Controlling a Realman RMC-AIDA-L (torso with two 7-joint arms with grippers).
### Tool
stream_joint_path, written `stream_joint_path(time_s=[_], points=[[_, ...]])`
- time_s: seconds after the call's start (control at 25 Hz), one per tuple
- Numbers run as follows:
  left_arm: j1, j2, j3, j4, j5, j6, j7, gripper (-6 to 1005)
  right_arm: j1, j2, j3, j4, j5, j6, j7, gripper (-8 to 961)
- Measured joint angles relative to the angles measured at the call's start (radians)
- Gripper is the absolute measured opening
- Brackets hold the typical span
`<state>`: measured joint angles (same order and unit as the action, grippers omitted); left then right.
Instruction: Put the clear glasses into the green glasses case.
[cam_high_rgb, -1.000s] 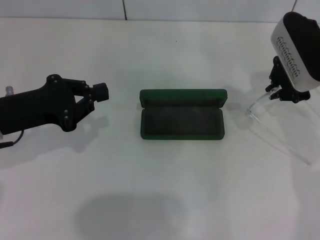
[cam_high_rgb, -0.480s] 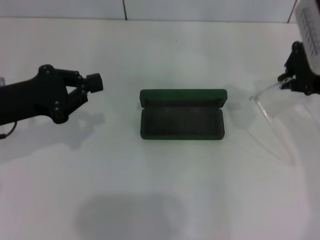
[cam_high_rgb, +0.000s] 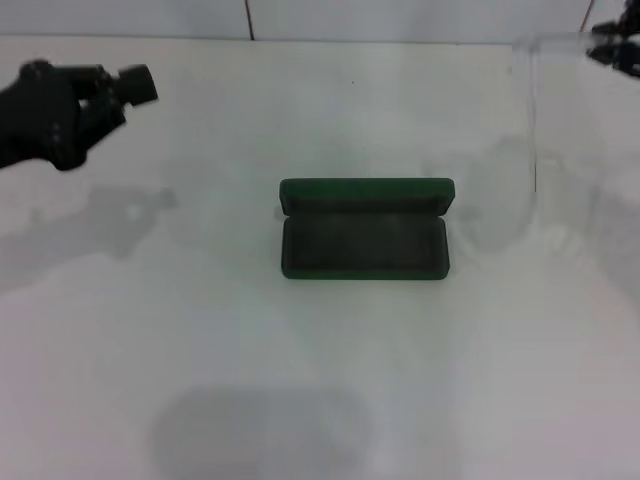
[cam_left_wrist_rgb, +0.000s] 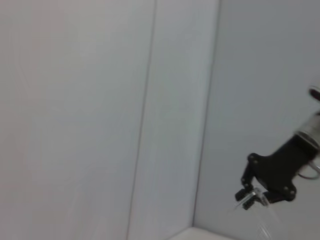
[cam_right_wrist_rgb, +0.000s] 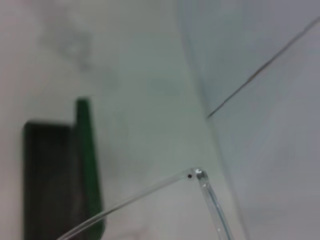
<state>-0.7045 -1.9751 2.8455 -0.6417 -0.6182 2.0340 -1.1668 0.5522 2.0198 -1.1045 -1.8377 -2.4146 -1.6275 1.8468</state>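
The green glasses case (cam_high_rgb: 363, 240) lies open in the middle of the white table, its lid standing up at the back; the right wrist view also shows the case (cam_right_wrist_rgb: 55, 180). My right gripper (cam_high_rgb: 614, 52) is high at the far right edge, shut on the clear glasses (cam_high_rgb: 531, 110), which hang in the air with one thin arm pointing down, right of and behind the case. The left wrist view shows that right gripper (cam_left_wrist_rgb: 249, 196) far off, pinching the glasses (cam_left_wrist_rgb: 264, 222). A hinge corner of the glasses (cam_right_wrist_rgb: 199, 175) shows close in the right wrist view. My left gripper (cam_high_rgb: 135, 85) is raised at the far left, shut and holding nothing.
The white table (cam_high_rgb: 320, 380) carries only the case. A pale wall with a vertical seam (cam_high_rgb: 248, 18) runs along the back edge. Soft shadows of the arms fall on the table to the left and right of the case.
My right gripper has risen, lifting the glasses off the table. My left arm has also risen, moving up and to the left, away from the case.
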Motion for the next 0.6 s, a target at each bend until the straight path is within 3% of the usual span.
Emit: stream_joint_path(time_s=[0.24, 0.6], points=[[-0.021, 0.03, 0.001, 0.042, -0.013, 0.006, -0.034, 38, -0.127, 0.002, 0.011, -0.041, 0.201, 0.204, 0.081, 102], [-0.024, 0.043, 0.002, 0.103, 0.007, 0.01, 0.013, 45, -0.179, 0.002, 0.005, 0.082, 0.467, 0.35, 0.093, 99]])
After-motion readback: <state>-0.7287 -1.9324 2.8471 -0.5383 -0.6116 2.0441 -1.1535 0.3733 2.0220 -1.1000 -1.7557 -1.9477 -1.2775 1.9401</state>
